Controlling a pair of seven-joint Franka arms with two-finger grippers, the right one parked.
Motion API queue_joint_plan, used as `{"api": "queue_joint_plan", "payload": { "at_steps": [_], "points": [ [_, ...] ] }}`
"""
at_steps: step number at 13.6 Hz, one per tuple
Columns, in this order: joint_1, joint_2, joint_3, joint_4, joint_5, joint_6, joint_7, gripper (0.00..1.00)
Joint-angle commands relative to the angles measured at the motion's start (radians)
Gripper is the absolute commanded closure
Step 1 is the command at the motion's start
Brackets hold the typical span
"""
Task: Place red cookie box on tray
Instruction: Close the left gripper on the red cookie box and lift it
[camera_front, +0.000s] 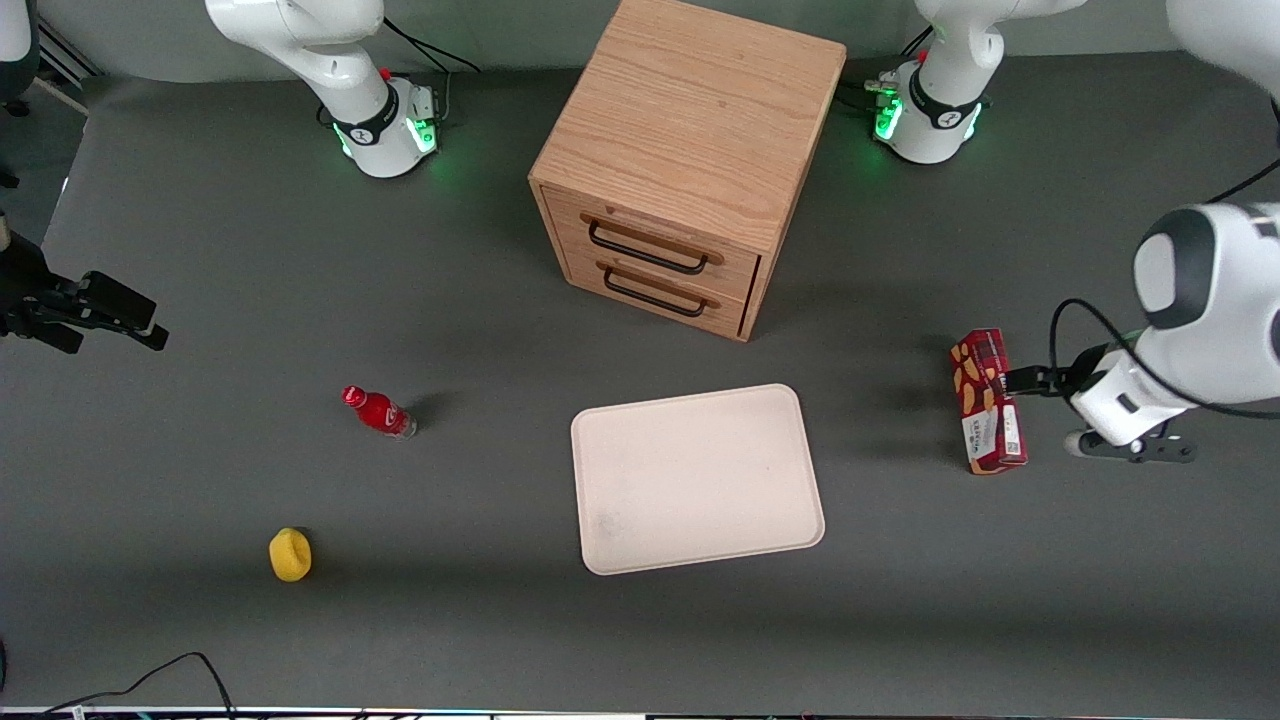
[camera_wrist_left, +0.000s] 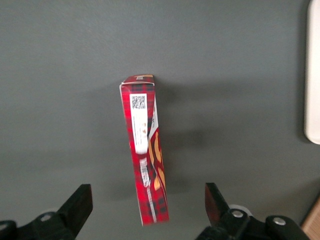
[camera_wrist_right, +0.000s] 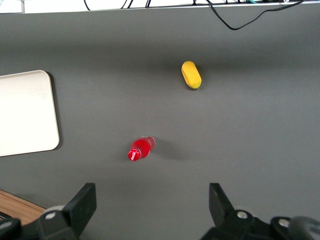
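Since the claw (camera_wrist_left: 148, 202) hangs wide above the red cookie box (camera_wrist_left: 145, 159), the light, probably crushable carton suits gripping across its narrow mid-length; the tray (camera_front: 697, 478) lies well apart.

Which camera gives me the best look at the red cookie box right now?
The left wrist view: the red cookie box stands on its narrow side, whole and unblocked, between the open claw fingers. The front view shows it small, toward the working arm's end of the table, apart from the tray. The right wrist view misses it.

White arm (camera_front: 1210, 330), black cable, black end effector (camera_wrist_left: 147, 212)
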Motion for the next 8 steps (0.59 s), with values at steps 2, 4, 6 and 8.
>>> {"api": "queue_joint_plan", "payload": {
  "at_steps": [2,4,6,8],
  "points": [
    [0.004,0.034,0.001,-0.166,-0.002,0.298,-0.004,0.00],
    [0.005,0.051,0.003,-0.205,0.004,0.355,0.008,0.00],
    [0.007,0.049,0.004,-0.219,0.008,0.349,0.011,0.11],
    [0.007,0.033,0.004,-0.237,0.008,0.331,0.011,0.34]
  ]
}}
